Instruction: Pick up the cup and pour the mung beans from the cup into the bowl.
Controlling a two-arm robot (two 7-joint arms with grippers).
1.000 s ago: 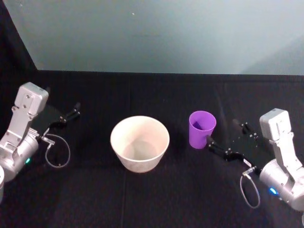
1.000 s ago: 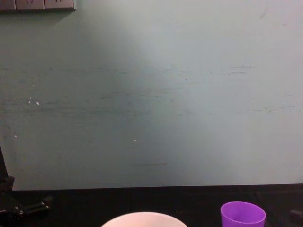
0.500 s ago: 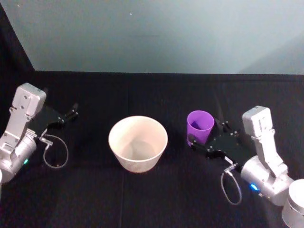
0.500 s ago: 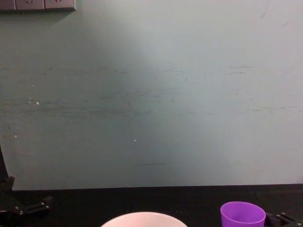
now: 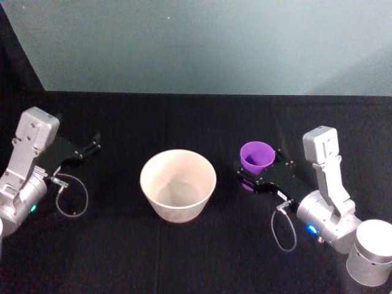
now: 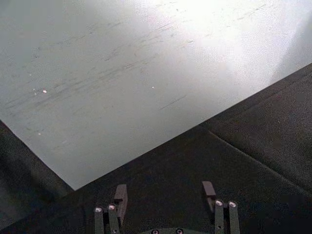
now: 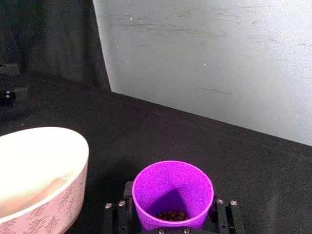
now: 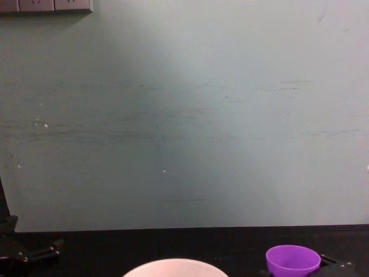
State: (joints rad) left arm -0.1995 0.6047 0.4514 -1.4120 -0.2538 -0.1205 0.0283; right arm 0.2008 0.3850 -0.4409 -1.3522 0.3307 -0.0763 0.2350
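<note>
The purple cup (image 5: 257,155) stands upright on the black table, right of the bowl (image 5: 149,191). My right gripper (image 5: 258,174) is open, its fingers standing on either side of the cup's upper half. In the right wrist view the cup (image 7: 173,181) sits deep between the fingers (image 7: 223,214), with a small heap of mung beans (image 7: 169,215) at its bottom. The bowl (image 7: 73,161) is wide, with a pale rim and an empty inside. My left gripper (image 5: 90,144) is parked open at the far left, away from both.
A pale green wall (image 8: 184,115) rises behind the black table (image 5: 196,116). Loose cable loops (image 5: 72,199) (image 5: 283,229) hang by each wrist, one beside the left arm and one beside the right arm. The bowl's rim (image 8: 173,265) and the cup (image 8: 292,259) show low in the chest view.
My right arm has moved left and forward, bringing its open fingers from beside the cup to around it. The cup shifted slightly left. The left arm has stayed put.
</note>
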